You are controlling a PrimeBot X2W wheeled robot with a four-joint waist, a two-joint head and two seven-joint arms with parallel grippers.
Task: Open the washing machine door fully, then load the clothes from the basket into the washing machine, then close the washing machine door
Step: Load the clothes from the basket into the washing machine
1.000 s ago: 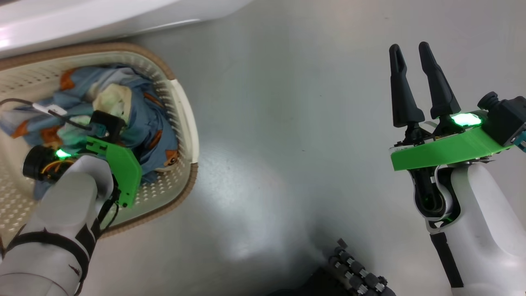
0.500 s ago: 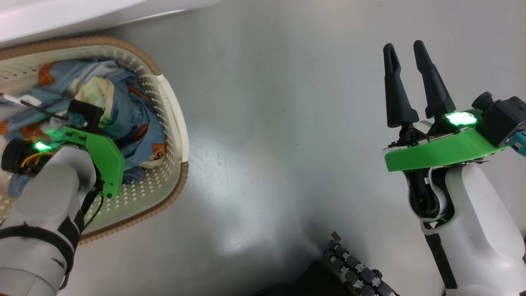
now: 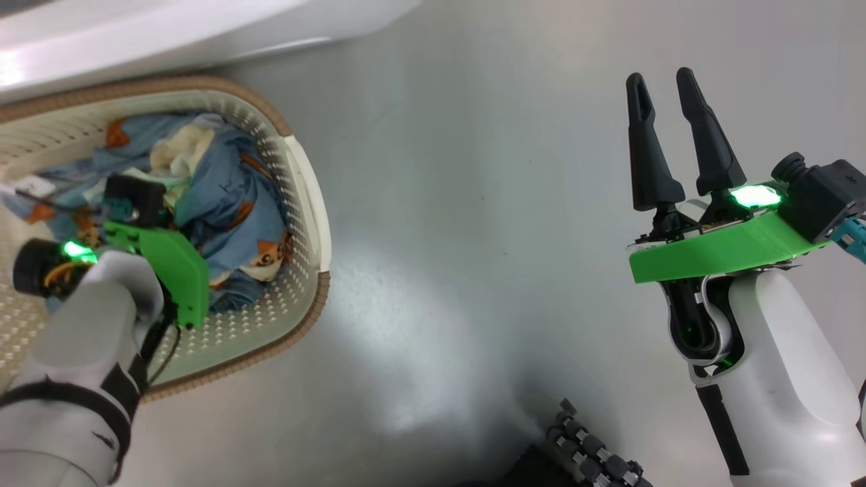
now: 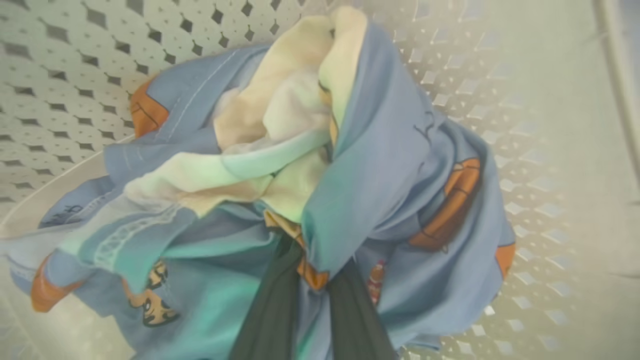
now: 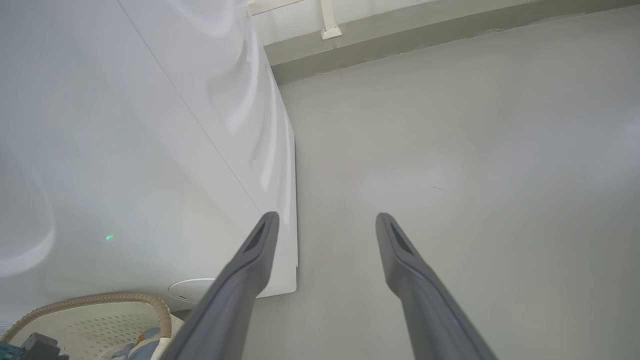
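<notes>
One basket [image 3: 308, 203] on my left, sitting on the grey floor [image 3: 473, 203] just beside the white washing machine [image 3: 169, 27], which runs along the far left. One heap of clothes [image 3: 230, 196] inside it, blue with orange faces and a cream patch on top; how many garments are bunched there, I cannot tell. The heap lies against the basket's right wall.

Two grippers to count. The left gripper [image 4: 312, 265] is down in the basket, and on its wrist view the two dark fingers [image 4: 270, 310] are clenched on a fold of the blue cloth, fabric bulging around them. From the head, my own green wrist plate and pale forearm cover those fingers and the near part of the heap.

The right gripper [image 3: 659, 76] hangs over bare floor at the right, well apart from the basket, jaws released with nothing between them. Its wrist view looks along the washing machine's white side panel, with a corner of the basket low on the left.

One black ribbed piece [image 3: 595, 453] lies at the near edge.
</notes>
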